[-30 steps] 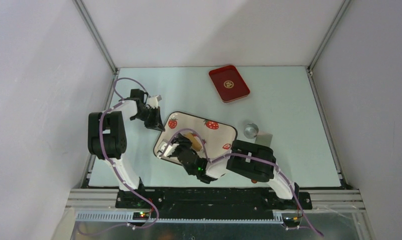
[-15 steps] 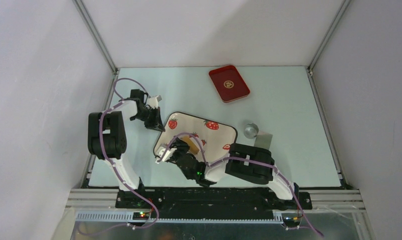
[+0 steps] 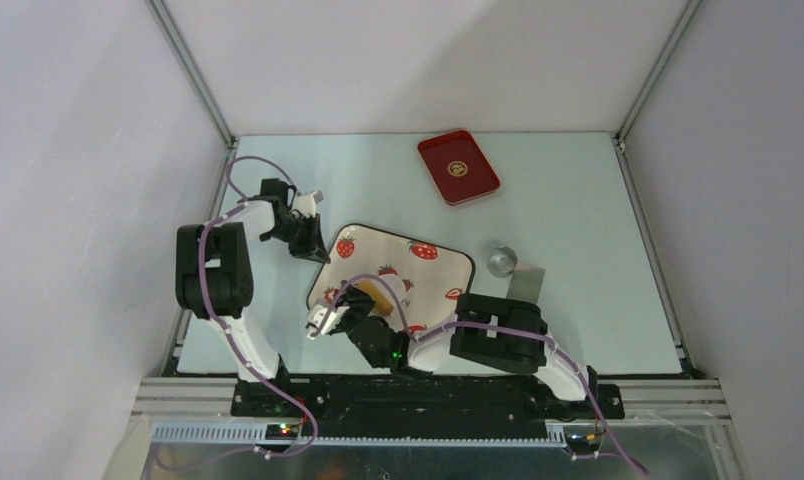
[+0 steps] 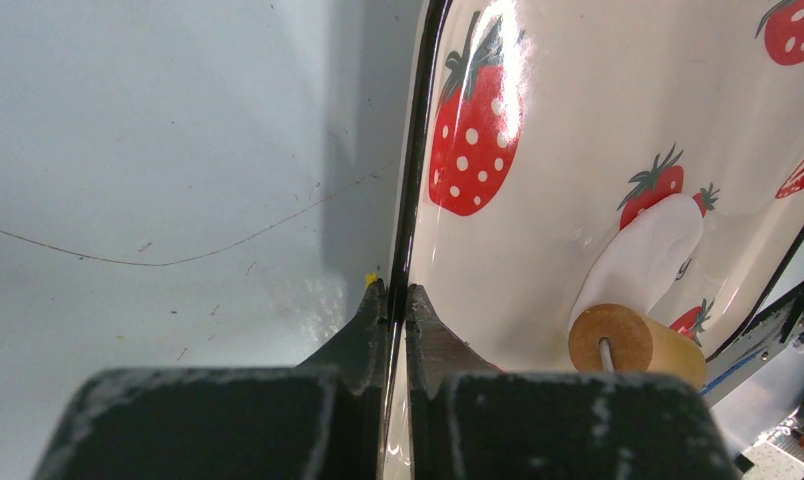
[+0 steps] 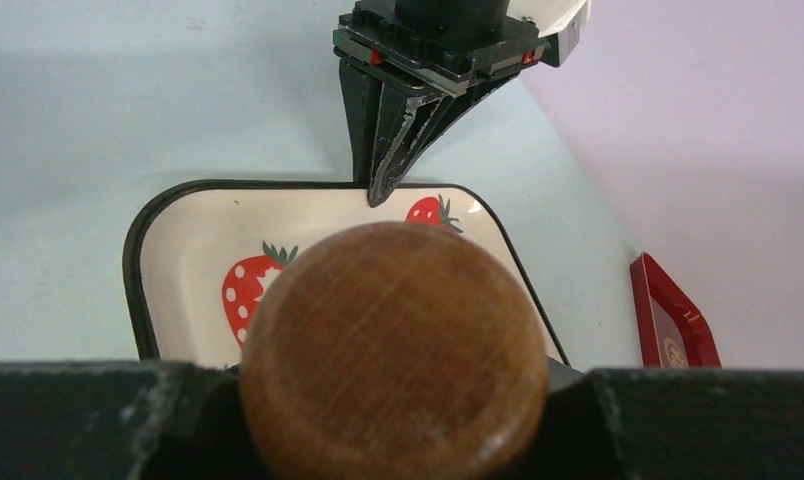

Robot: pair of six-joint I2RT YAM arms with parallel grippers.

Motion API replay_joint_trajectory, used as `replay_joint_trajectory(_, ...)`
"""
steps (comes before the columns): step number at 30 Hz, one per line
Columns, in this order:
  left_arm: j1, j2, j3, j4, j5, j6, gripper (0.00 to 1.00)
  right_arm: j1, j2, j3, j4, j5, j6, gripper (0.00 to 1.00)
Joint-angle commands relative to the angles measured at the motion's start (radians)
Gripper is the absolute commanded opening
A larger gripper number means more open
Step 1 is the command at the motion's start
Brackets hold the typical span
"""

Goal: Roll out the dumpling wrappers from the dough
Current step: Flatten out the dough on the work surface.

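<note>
A white strawberry-print tray (image 3: 448,262) lies mid-table. My left gripper (image 3: 313,246) is shut on its black rim (image 4: 410,200) at the far-left corner, one finger on each side (image 4: 396,300). On the tray lies one thin, oblong white piece of dough (image 4: 646,252), a dumpling wrapper. The roller end of the wooden rolling pin (image 4: 610,340) rests at the wrapper's near end. My right gripper (image 3: 350,314) is shut on the pin's round wooden handle (image 5: 393,350), over the tray's near-left part. In the top view the arm and pin partly hide the wrapper.
A red tray (image 3: 458,166) sits at the back of the table, also at the right edge of the right wrist view (image 5: 673,322). A small silvery cup (image 3: 500,261) stands right of the strawberry tray, with a grey square (image 3: 527,280) beside it.
My right gripper has drawn the rolling pin back toward the near-left corner of the tray. The left gripper and the tray have stayed put.
</note>
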Motion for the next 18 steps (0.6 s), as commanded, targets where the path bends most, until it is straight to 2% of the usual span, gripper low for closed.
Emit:
replay_joint_trajectory(1, 0.011, -0.061, 0.007, 0.035, 0.031, -0.002, 0.0, 0.001, 0.027, 0.004, -0.038, 0.023, 0.058, 0.0)
replay_joint_trajectory(13, 0.016, -0.055, 0.007, 0.035, 0.032, -0.003, 0.0, -0.07, 0.052, 0.013, 0.024, 0.159, 0.05, 0.0)
replay_joint_trajectory(18, 0.017, -0.054, 0.008, 0.036, 0.035, -0.004, 0.0, -0.082, 0.115, 0.017, 0.182, 0.228, -0.052, 0.0)
